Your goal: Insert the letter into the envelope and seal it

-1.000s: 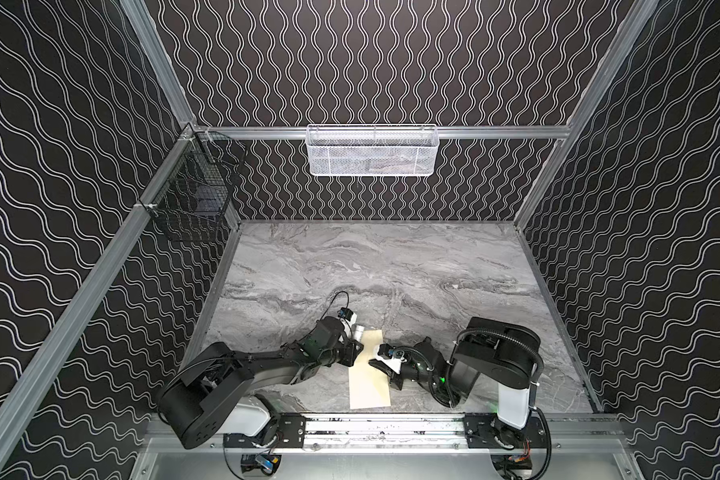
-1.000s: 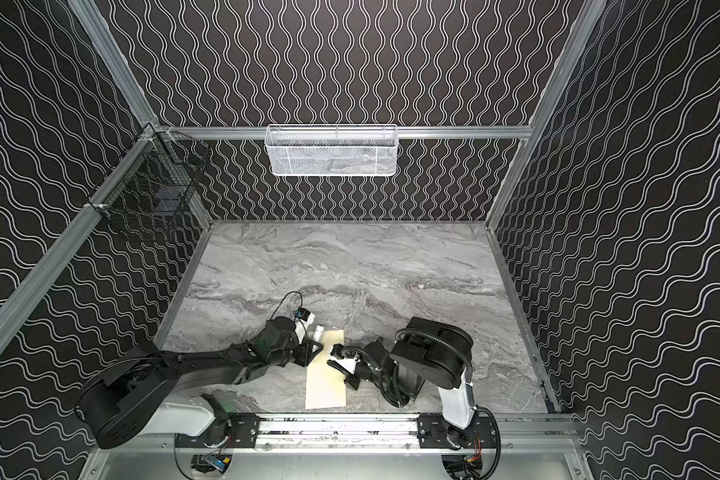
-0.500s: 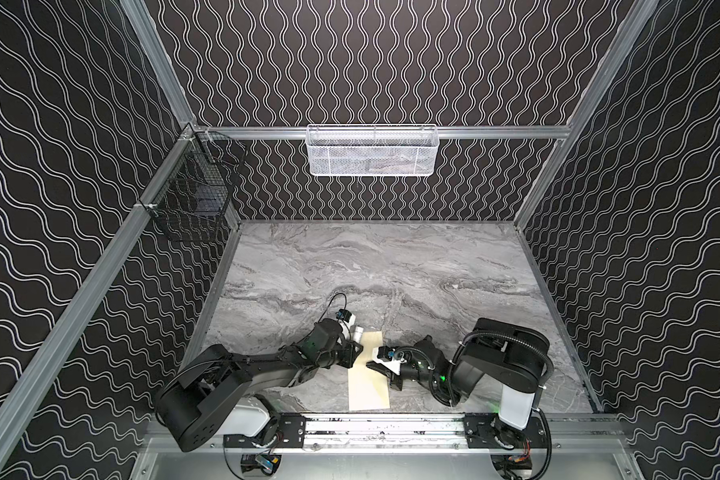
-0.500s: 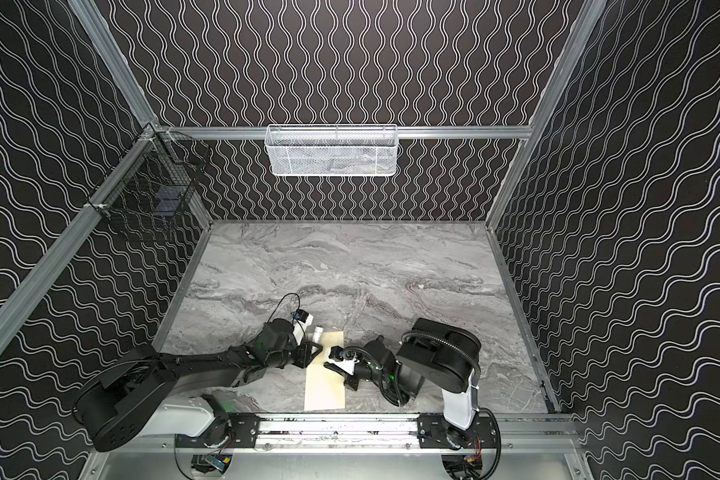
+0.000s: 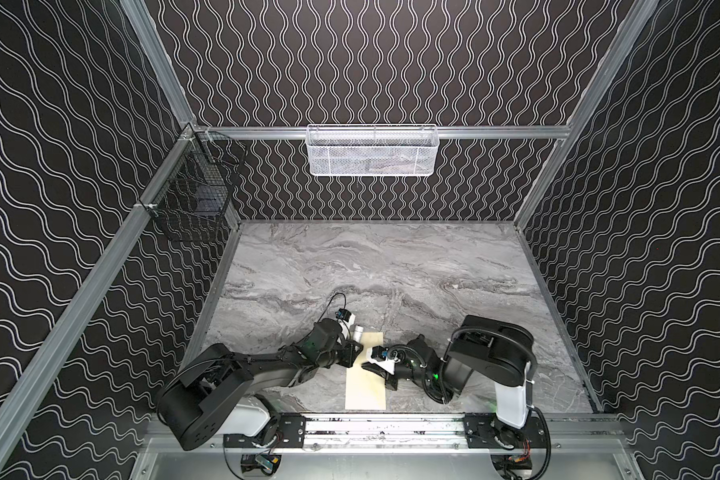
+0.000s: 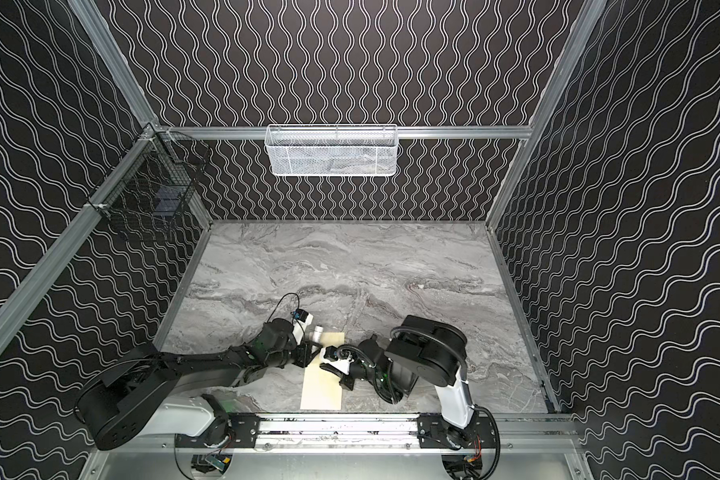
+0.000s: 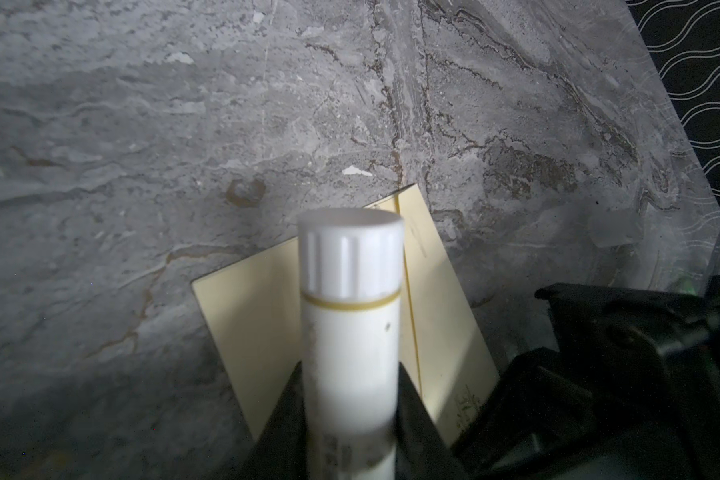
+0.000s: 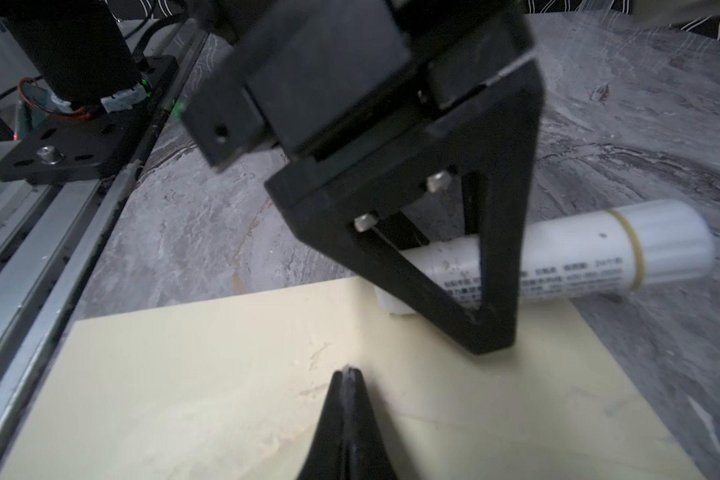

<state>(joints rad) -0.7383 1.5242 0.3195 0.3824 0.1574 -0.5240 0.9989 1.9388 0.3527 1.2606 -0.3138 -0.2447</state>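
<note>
**Glue stick held over envelope; right tool closed**

Envelope (image 5: 366, 388) (image 6: 320, 392) (image 8: 175, 386): lies flat on the marble tabletop (image 5: 391, 270), and the front rail (image 5: 391, 426) runs just past its near short end. The letter cannot be made out in any view.

Left gripper (image 5: 350, 355): clamped across the barrel of a white glue stick (image 5: 357, 332) (image 7: 350, 332) (image 8: 558, 257) at the envelope's far end. The stick lies low and nearly level, and its ribbed cap projects past the envelope's edge over bare marble. Contact between stick and paper cannot be confirmed.

Right gripper (image 8: 348, 374) (image 5: 368, 365): jaws fully together, empty, tips set down on the envelope's face just nearer than the stick. The paper shows slight wrinkling there.
</note>
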